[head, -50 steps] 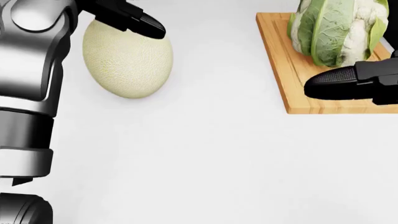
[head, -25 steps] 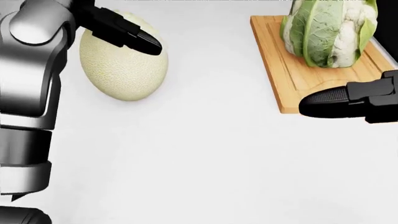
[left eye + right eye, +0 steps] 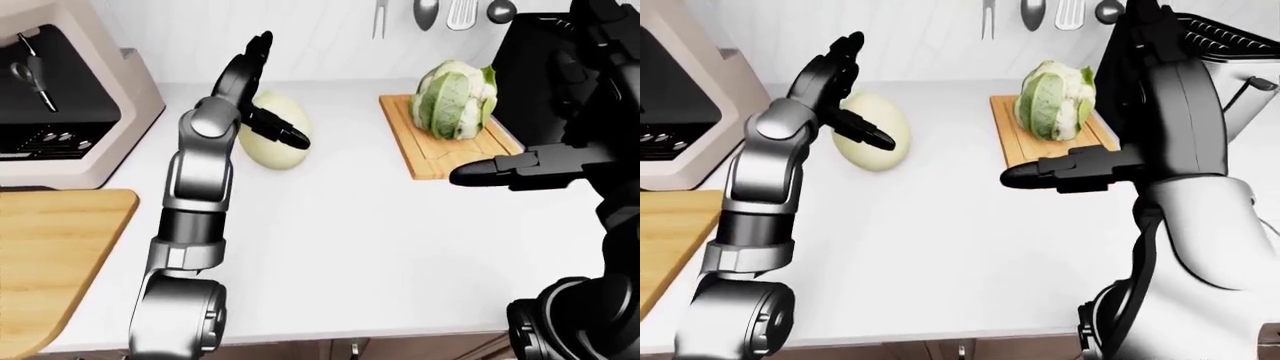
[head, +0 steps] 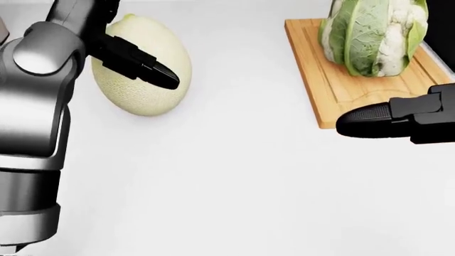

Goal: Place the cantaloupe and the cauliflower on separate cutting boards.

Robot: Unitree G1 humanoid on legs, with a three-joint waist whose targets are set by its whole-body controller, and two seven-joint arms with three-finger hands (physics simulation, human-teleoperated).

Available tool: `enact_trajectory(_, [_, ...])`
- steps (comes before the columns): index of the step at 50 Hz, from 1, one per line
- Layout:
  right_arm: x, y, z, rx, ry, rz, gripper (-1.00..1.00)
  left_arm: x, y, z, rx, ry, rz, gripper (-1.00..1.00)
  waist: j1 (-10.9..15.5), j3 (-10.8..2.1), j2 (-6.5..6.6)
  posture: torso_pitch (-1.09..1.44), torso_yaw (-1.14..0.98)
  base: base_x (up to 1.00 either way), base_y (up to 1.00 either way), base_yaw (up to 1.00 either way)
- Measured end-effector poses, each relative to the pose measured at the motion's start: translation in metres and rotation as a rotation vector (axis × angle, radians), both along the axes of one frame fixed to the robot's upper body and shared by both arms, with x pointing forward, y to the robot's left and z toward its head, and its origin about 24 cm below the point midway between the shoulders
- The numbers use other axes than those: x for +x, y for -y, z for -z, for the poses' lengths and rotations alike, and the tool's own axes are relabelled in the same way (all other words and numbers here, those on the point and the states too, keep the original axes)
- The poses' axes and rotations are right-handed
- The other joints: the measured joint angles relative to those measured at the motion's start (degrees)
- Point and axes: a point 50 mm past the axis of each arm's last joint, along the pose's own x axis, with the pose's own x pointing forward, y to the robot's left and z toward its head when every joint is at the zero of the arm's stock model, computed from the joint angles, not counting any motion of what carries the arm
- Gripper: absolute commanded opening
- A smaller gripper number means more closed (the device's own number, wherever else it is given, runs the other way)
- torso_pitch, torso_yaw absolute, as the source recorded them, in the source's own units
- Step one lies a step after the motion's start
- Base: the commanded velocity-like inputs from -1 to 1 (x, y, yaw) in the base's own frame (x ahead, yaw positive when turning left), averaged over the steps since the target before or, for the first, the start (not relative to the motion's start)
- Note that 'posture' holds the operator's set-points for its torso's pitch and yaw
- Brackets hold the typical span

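Observation:
The pale netted cantaloupe (image 4: 145, 72) lies on the white counter (image 4: 234, 176) at the upper left of the head view. My left hand (image 3: 262, 90) is open, its fingers spread above and beside the melon; one black finger (image 4: 142, 66) crosses its face. The green-and-white cauliflower (image 4: 373, 34) stands on a wooden cutting board (image 4: 334, 88) at the upper right. My right hand (image 4: 398, 120) is open and empty, one finger (image 4: 366, 121) over the board's lower edge, apart from the cauliflower.
A second wooden cutting board (image 3: 50, 255) lies at the lower left of the left-eye view. A coffee machine (image 3: 60, 97) stands at the upper left. Utensils (image 3: 450, 15) hang on the wall, with a dark appliance (image 3: 1220, 52) to the right of the cauliflower.
The camera has shifted slightly, so the picture moved. My left hand's finger has slid lower across the cantaloupe. My right hand has drawn down a little to the board's lower edge, away from the cauliflower.

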Motion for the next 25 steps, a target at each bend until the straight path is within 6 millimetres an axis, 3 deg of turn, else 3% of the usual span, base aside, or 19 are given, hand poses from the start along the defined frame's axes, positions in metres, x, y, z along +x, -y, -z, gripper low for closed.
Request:
enact_trajectory(24, [-0.001,0.000,0.004,0.003,-0.006,-0.001,1.00,-0.002,-0.002,0.011,0.328,-0.027,-0.028,1.00,-0.12,-1.12,0.23,0.00,0.00,0.00,0.00,0.00])
enact_trajectory(25, [-0.001,0.000,0.005,0.003,-0.006,-0.001,1.00,-0.002,-0.001,0.011,0.351,-0.030,-0.025,0.76,-0.14,-1.12,0.23,0.00,0.00,0.00,0.00,0.00])
